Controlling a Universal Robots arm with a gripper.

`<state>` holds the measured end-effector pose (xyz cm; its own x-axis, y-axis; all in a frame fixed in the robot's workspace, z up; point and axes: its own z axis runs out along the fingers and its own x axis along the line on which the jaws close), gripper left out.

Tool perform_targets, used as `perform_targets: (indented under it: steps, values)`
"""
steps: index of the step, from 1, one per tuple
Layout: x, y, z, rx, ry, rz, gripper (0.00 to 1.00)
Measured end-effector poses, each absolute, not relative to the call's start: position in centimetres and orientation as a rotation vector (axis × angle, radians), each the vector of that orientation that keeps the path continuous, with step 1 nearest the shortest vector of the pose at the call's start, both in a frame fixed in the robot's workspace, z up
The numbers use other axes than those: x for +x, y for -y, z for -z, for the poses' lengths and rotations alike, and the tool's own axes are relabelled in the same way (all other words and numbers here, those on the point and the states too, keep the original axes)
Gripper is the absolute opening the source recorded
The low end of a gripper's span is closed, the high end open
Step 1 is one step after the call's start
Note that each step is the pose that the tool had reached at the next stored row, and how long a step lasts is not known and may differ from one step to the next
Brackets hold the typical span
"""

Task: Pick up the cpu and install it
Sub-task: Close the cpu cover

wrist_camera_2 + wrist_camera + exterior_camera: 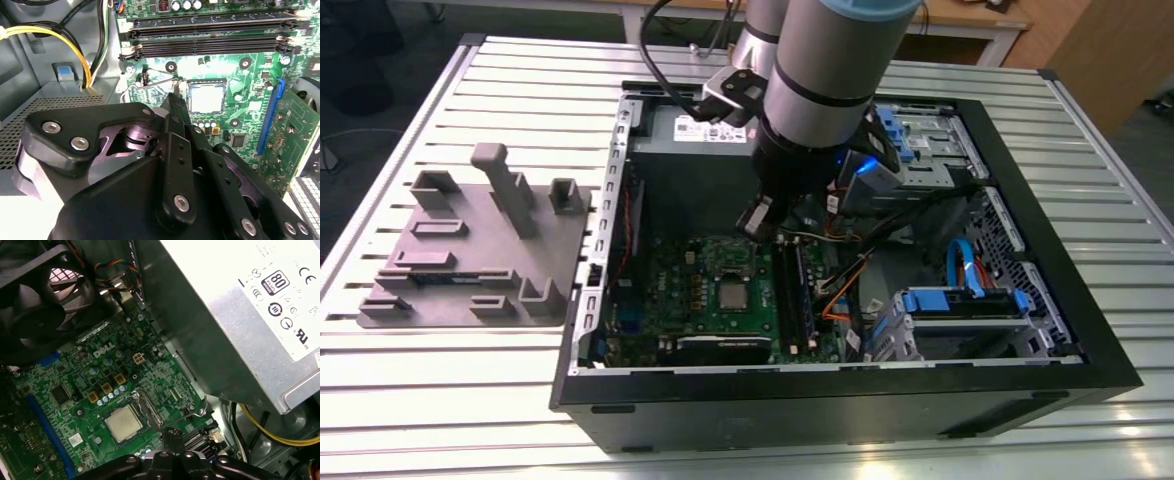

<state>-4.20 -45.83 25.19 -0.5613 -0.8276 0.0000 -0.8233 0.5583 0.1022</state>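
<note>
Gripper [762, 222] hangs inside the open computer case [1067, 300], above the motherboard [707, 285]. In the second wrist view its fingers [176, 112] sit closed together, nothing between them. The cpu [123, 422] lies flat in its socket on the motherboard, just beside the fingertips, not touching. Power supply [240, 315] is near; the grey parts fixture [474, 250] sits on the table [400, 390], well apart.
</note>
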Motion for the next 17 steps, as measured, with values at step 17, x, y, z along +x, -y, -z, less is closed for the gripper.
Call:
perform_targets:
  steps: [17]
  values:
    - [-4.24, 46.49, -25.24, 1.448, 2.720, 0.110, 0.10]
